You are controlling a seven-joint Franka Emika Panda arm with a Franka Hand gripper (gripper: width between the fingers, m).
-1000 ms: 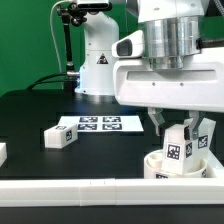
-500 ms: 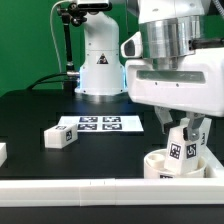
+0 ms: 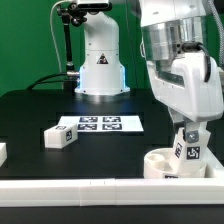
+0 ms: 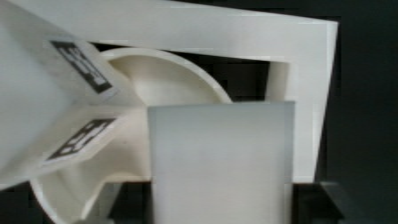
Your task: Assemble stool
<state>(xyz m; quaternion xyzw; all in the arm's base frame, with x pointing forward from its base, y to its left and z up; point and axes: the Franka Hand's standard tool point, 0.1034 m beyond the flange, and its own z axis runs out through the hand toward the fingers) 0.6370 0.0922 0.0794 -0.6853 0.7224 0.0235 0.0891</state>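
The gripper [image 3: 190, 133] had twisted round over the last second, fingers clamped on an upright leg [image 3: 190, 153] standing in the seat [image 3: 160, 166], near side on the exterior view's right, so it was probably screwing it in. I counted one seat, that held leg, a second leg standing in the seat, one loose leg [image 3: 60, 137] by the marker board [image 3: 100, 124], and a cut-off white piece [image 3: 2, 152] at the exterior view's left edge, maybe another leg.

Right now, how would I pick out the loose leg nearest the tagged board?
On the black table, find the flat marker board. Just off its corner, toward the exterior view's left, lies the loose leg. It is a chunky white block lying on its side, whereas the held leg stands upright at the round seat.
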